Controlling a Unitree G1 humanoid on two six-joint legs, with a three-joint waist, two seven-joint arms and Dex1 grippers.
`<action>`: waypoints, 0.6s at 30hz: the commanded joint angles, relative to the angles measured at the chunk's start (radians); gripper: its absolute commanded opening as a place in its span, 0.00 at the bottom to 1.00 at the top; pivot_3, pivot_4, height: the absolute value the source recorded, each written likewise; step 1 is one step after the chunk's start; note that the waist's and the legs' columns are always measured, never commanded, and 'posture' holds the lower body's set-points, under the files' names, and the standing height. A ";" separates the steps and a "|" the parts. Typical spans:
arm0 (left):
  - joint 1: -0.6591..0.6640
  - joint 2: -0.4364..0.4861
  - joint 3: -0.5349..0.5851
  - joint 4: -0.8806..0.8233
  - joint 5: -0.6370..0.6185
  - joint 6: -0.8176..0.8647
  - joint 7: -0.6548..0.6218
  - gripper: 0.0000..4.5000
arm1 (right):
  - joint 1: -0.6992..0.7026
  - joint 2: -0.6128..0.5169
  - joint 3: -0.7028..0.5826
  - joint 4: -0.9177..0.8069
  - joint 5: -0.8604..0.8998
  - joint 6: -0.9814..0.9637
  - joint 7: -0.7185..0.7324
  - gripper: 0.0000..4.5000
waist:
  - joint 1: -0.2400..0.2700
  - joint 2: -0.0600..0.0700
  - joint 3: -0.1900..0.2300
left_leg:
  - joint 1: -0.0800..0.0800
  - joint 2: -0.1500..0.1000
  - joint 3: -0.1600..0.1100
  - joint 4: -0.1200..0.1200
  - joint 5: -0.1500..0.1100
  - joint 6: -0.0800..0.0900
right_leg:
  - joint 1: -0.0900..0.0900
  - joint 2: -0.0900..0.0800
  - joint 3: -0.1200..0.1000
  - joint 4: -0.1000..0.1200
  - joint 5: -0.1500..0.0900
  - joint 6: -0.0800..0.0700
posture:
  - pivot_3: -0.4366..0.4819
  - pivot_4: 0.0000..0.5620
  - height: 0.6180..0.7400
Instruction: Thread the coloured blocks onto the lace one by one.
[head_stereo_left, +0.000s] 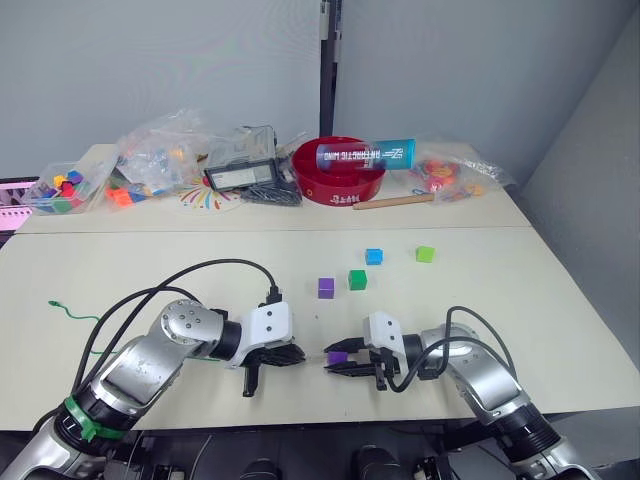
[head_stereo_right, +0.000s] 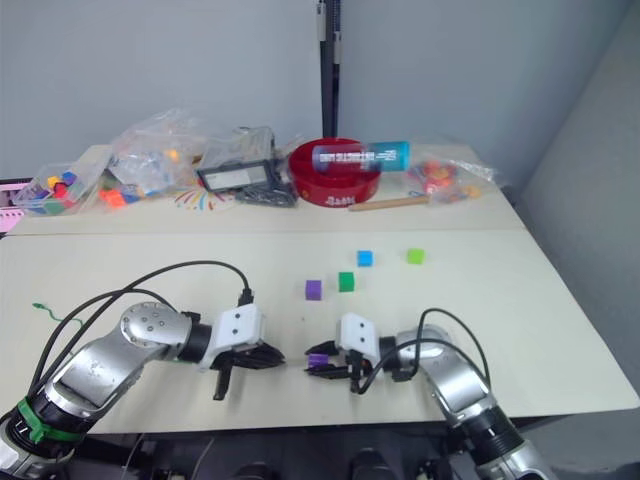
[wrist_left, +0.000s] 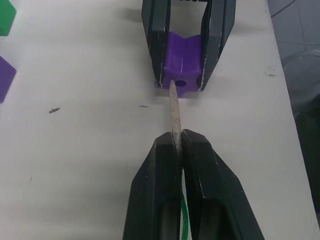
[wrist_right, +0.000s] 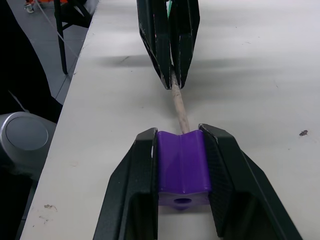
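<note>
My right gripper (head_stereo_left: 336, 361) is shut on a purple block (wrist_left: 182, 70) just above the table's front part. The block's hole faces my left gripper (head_stereo_left: 297, 355), which is shut on the lace's stiff pale tip (wrist_left: 174, 111). That tip touches the block's face at the hole; how far it enters is hidden. The hole on the block's near side (wrist_right: 182, 202) looks empty. The lace's green string (head_stereo_left: 68, 313) trails off to the left over the table. A second purple block (head_stereo_left: 326, 288), a dark green (head_stereo_left: 357, 279), a light blue (head_stereo_left: 374, 256) and a lime green block (head_stereo_left: 425, 254) lie further back.
Along the back of the table stand a red bowl (head_stereo_left: 338, 172) with a blue tube (head_stereo_left: 365, 154) across it, a wooden stick (head_stereo_left: 393, 201), a black device (head_stereo_left: 240, 173), plastic bags of toy pieces (head_stereo_left: 155, 150) and a box of toys (head_stereo_left: 58, 188). Black cables (head_stereo_left: 215, 266) loop over my arms.
</note>
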 joint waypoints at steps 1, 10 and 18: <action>-0.027 -0.016 -0.015 -0.038 0.002 0.002 0.000 0.00 | 0.006 -0.003 0.012 0.011 -0.032 0.017 -0.020 0.16 | 0.000 0.000 0.000 | 0.000 0.000 0.000 0.000 0.000 0.000 | 0.000 0.000 0.000 0.000 0.000 0.000 | 0.48 0.27 1.00; -0.045 -0.035 -0.036 -0.039 0.005 0.028 0.013 0.00 | -0.003 0.006 0.016 0.004 -0.033 0.028 -0.028 0.16 | -0.002 0.000 0.000 | 0.000 0.000 0.000 0.000 0.000 0.000 | 0.000 0.000 0.000 0.000 0.000 0.000 | 0.48 0.27 1.00; -0.066 -0.086 -0.076 -0.028 0.023 0.044 0.029 0.00 | -0.004 0.016 0.022 -0.013 -0.033 0.045 -0.040 0.16 | -0.002 0.000 0.000 | 0.000 0.000 0.000 0.000 0.000 0.000 | 0.000 0.000 0.000 0.000 0.000 0.000 | 0.48 0.27 1.00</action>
